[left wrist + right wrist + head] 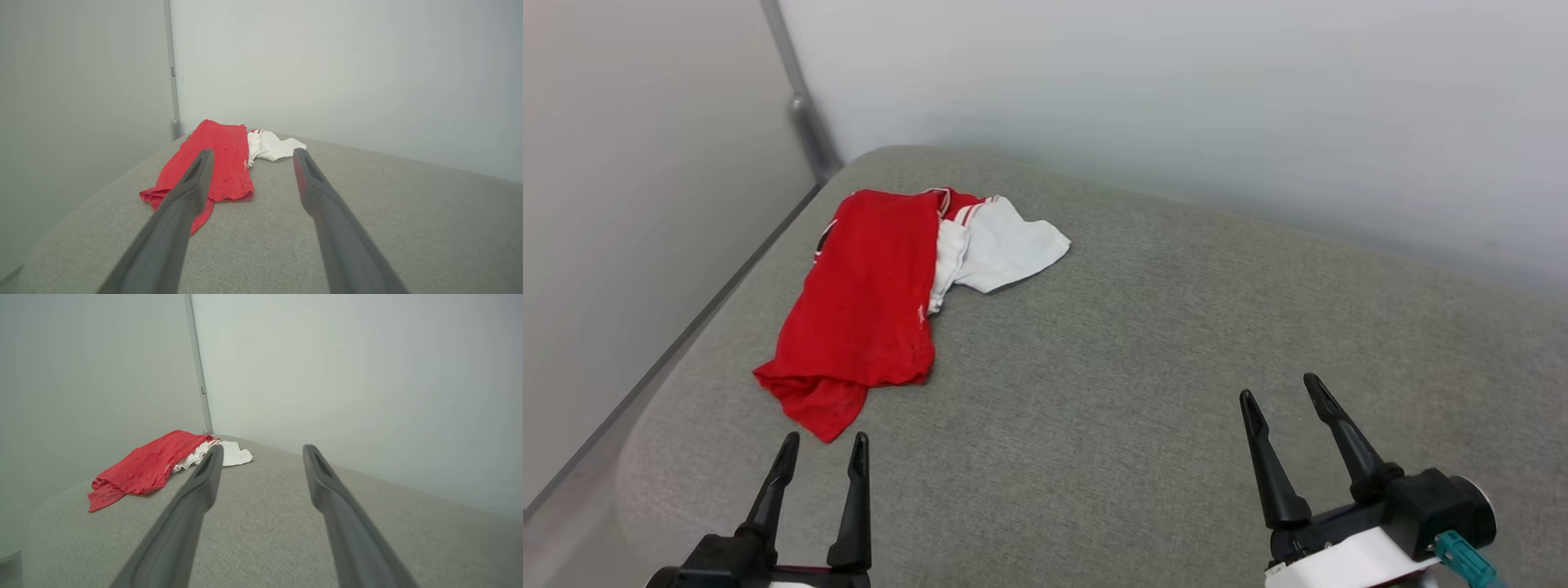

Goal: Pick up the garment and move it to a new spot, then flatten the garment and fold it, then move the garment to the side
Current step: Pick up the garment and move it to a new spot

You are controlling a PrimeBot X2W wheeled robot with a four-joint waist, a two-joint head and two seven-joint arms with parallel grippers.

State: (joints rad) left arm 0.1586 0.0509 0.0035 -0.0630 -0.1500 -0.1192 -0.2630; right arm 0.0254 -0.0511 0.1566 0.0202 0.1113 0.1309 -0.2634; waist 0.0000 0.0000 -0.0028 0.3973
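A grey fabric cushion (1143,343) fills a corner of pale walls (1176,82). Both arms sit low at the near edge. The left gripper (825,438) is at seven o'clock and the right gripper (1279,387) at five, each spread wide and empty. The red-and-white T-shirt (866,302) lies crumpled at ten o'clock, just beyond the left gripper.

Grey fabric cushion (1143,343) in corner; plain pale walls (1176,90); grey vertical strip (796,98) at wall junction; soft even light

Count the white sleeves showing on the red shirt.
1. A white short sleeve pokes out at the far right edge of the crumpled red T-shirt on the grey fabric cushion; the second may be hidden under the red cloth.
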